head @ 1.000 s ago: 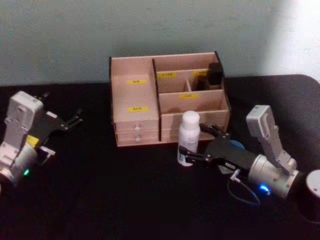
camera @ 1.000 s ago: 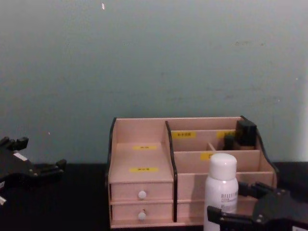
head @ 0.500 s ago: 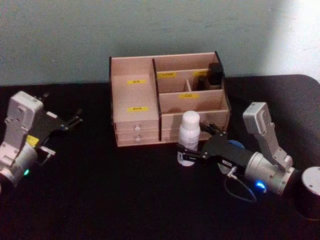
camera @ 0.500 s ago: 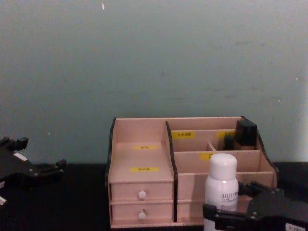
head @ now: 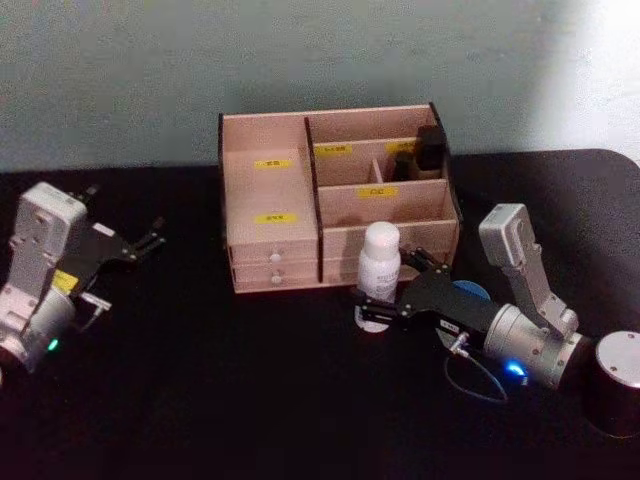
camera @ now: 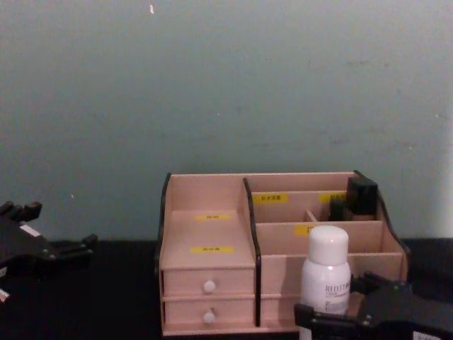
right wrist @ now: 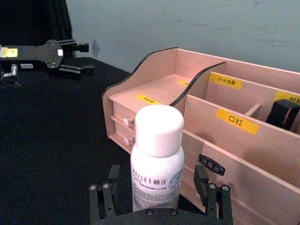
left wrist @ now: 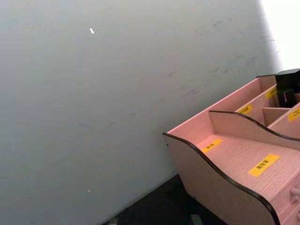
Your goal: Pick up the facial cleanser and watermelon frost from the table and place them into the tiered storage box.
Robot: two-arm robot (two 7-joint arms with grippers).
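The facial cleanser (head: 379, 268), a white bottle with a rounded cap, stands upright on the black table just in front of the tiered storage box (head: 265, 195). My right gripper (head: 388, 290) is open with one finger on each side of the bottle's lower body. The right wrist view shows the bottle (right wrist: 157, 159) between the fingers (right wrist: 213, 197), with gaps on both sides. A blue sliver of the watermelon frost (head: 467, 291) shows behind the right gripper. My left gripper (head: 148, 240) is open and parked at the far left.
A small black item (head: 430, 148) sits in the box's back right compartment. A dark cylinder with a pale top (head: 615, 385) at the right is a joint of my right arm. The box's drawers (camera: 208, 286) are closed. Bare black tabletop lies between the arms.
My right arm has moved in toward the bottle and lower, so the fingers now reach further around it. The bottle and the left arm have stayed put.
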